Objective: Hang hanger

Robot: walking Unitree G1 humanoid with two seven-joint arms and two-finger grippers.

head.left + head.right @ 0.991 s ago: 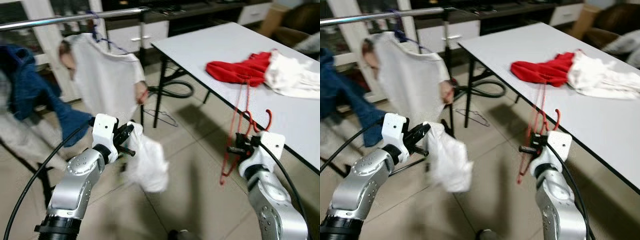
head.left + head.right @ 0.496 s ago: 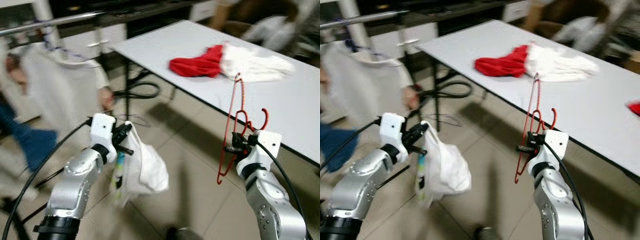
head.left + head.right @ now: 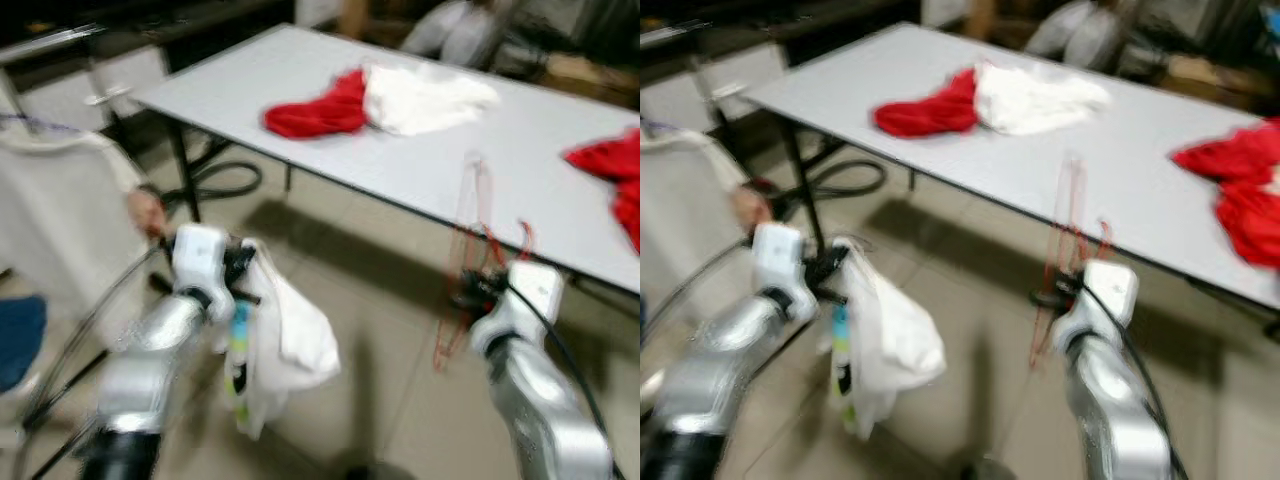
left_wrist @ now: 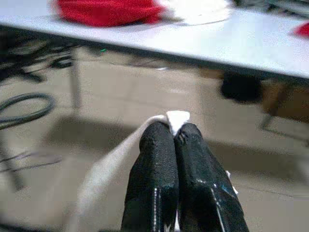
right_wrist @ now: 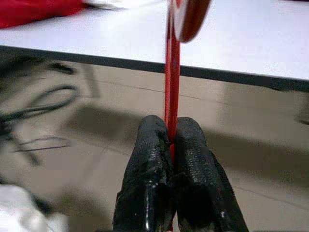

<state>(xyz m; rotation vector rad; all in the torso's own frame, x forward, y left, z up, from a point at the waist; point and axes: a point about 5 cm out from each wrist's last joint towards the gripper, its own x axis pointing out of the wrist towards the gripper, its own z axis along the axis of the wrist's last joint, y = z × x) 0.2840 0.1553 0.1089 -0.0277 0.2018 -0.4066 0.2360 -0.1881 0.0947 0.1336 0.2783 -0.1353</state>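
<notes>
Clamping a red hanger (image 5: 170, 87), the right gripper (image 5: 170, 145) has its jaws pressed together on the thin red wire, with the rest of the frame rising straight up out of the grip. In the head views the hanger (image 3: 470, 250) stands roughly upright in front of the right arm, long axis near vertical, hook end blurred against the edge of the surface (image 3: 420, 170). The left gripper (image 4: 175, 140) has jaws closed tight on a fold of white cloth (image 4: 177, 117); that white garment (image 3: 285, 340) hangs down from it in a bundle just beside the left arm, with something green and yellow showing in it, too smeared to name.

Task item is already in the right arm's hold, so the right arm is the one nearer the job. The move turns on getting the hook over a rail. Only a sliver of one shows at the far left edge (image 3: 40, 40), well apart from the hanger and on the left arm's side, and the robot is turning away from it.

On the surface lie a red garment (image 3: 310, 112) touching a white one (image 3: 425, 95), and more red cloth (image 3: 610, 170) at the right edge. A white shirt (image 3: 60, 220) hangs at far left. Heavy motion blur; hook shape and the rail are hard to make out.
</notes>
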